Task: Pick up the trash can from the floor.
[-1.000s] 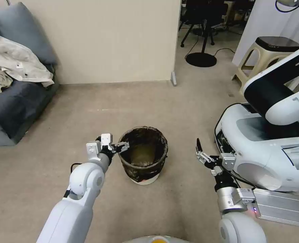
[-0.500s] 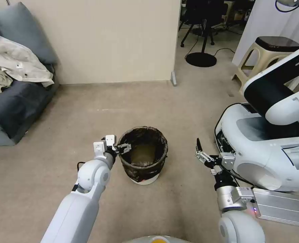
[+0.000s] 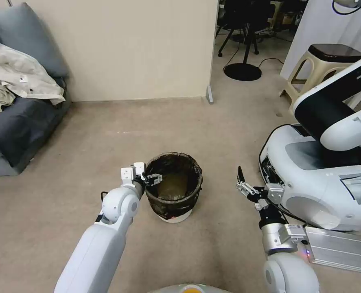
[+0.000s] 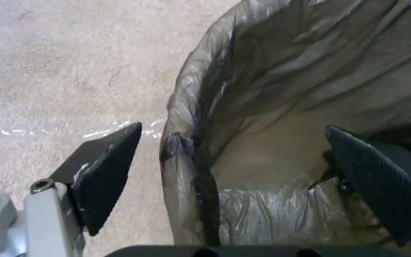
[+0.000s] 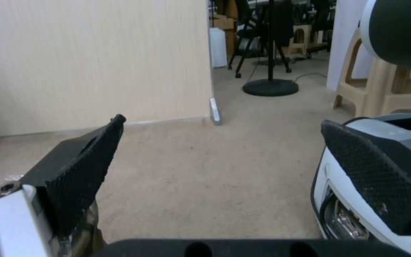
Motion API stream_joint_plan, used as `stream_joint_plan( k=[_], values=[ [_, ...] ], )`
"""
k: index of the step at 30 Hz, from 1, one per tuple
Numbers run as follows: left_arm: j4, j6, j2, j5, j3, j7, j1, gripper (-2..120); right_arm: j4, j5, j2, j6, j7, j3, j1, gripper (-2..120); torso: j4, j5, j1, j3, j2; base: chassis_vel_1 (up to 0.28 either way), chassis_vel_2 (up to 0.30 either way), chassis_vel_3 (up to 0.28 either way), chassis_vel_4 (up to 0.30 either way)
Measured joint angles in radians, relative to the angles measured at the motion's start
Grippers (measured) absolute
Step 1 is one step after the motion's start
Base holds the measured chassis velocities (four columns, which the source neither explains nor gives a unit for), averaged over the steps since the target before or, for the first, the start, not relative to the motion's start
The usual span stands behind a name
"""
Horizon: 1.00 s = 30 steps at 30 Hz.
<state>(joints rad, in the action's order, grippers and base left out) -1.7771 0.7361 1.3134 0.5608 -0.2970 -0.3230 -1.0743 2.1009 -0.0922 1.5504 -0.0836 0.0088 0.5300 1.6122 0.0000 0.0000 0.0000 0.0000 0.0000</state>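
My left gripper (image 3: 154, 178) has moved down onto the trash can (image 3: 173, 187) rim since a second ago, fingers (image 4: 105, 171) spread wide, bagged rim between them, one inside, one outside, can upright on the floor (image 3: 107, 138), my right gripper (image 3: 242, 184) open, idle, well apart.
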Motion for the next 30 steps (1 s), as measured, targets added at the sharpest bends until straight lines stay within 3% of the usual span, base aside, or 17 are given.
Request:
stream_joint_plan(
  k=[20, 30],
  values=[
    [0.075, -0.002, 0.000, 0.000, 0.013, -0.010, 0.024, 91, -0.008, 0.000, 0.002, -0.004, 0.001, -0.002, -0.002, 100, 0.0002, 0.0006, 0.000, 0.000, 0.000, 0.000, 0.000, 0.000, 0.000],
    [0.102, -0.003, 0.003, 0.005, 0.022, -0.012, 0.040, 55, -0.015, 0.001, 0.004, -0.006, 0.003, -0.002, -0.007, 100, 0.0003, 0.0006, 0.000, 0.000, 0.000, 0.000, 0.000, 0.000, 0.000]
  ],
)
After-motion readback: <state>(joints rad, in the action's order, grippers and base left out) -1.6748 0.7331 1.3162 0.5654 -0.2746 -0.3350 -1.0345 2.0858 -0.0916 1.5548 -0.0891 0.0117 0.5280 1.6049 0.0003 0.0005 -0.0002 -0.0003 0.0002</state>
